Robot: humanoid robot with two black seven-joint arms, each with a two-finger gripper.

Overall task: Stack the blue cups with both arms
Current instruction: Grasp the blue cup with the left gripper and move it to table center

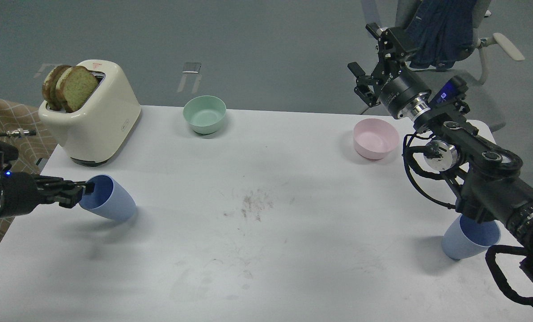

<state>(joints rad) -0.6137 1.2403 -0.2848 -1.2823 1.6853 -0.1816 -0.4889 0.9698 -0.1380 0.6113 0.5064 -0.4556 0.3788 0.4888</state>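
Left pincer [86, 188] grips left cup [110, 197] by its rim, cup tilted at counter [266, 250] left side. Right cup [470, 238] upright near right edge, under right arm. Right pincer [367, 58] spread apart, raised beyond far edge. Green bowl [205, 114], pink bowl [376, 139] both empty. Toaster [92, 116] holds bread [67, 87]. Counter middle scuffed, free

Toaster [97, 117] far left on table [266, 250], 2 bowls [205, 114] behind, 2 cups [110, 197] at opposite near edges.

The counter [266, 268] lies open between both blue cups [107, 197], while toaster [90, 114], green bowl [205, 114] and pink bowl [376, 138] line its far edge.
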